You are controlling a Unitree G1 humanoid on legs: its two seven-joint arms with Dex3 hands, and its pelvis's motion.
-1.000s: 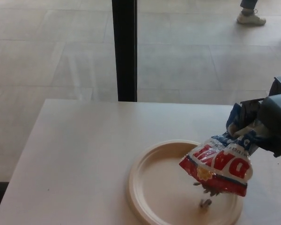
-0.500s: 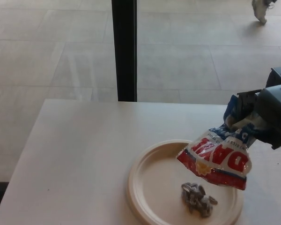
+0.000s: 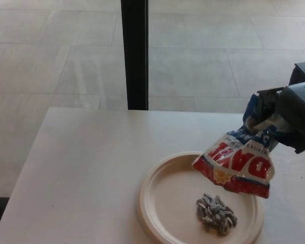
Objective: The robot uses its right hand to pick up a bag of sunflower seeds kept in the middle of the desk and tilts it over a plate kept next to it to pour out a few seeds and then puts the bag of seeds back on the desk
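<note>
the bag [image 3: 237,168] hangs in the air, tilted, with its long axis running from the upper right, where the right robot hand [image 3: 295,122] grips its crumpled end, down to the lower left, where its mouth points over the plate [image 3: 157,188]. the mouth is above the right half of the plate, and a small heap of seeds [image 3: 216,214] lies on the plate just below and a little left of it. the bag touches neither the plate nor the bench [image 3: 86,162]. the right robot hand is closed around the bag's end, at the right edge of the view, above the bench beside the plate. the left robot hand is not in view. i judge that enough seeds are poured, so the next move should turn the bag upright, mouth up, and bring it toward bare bench beside the plate before it is set down. if the bag stays tilted while it moves, more seeds may fall out.
</note>
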